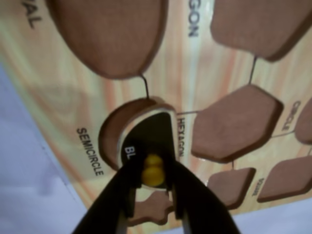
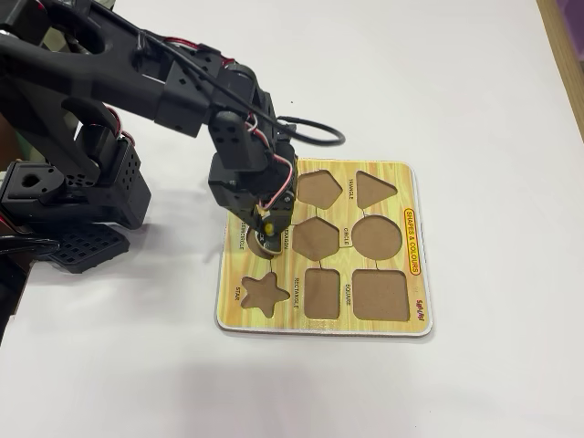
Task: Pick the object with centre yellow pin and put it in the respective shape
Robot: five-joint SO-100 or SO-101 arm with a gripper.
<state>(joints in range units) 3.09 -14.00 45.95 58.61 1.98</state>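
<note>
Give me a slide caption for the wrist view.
Gripper jaws clamp the yellow knob of the semicircle piece, tilted half-seated over the semicircle recess.

The arm [image 2: 119, 100] fills the upper left of the fixed view: matte black throughout, built of blocky, box-shaped motor housings joined by angular printed brackets. Thin red, white and black wires run along its links, and one black cable [image 2: 315, 132] loops out toward the centre of the frame. A perforated black plate [image 2: 87, 245] sits at mid-left. In the wrist view, the gripper [image 1: 153, 183] shows at bottom centre as two dark, tapering fingers [image 1: 114, 200].
</note>
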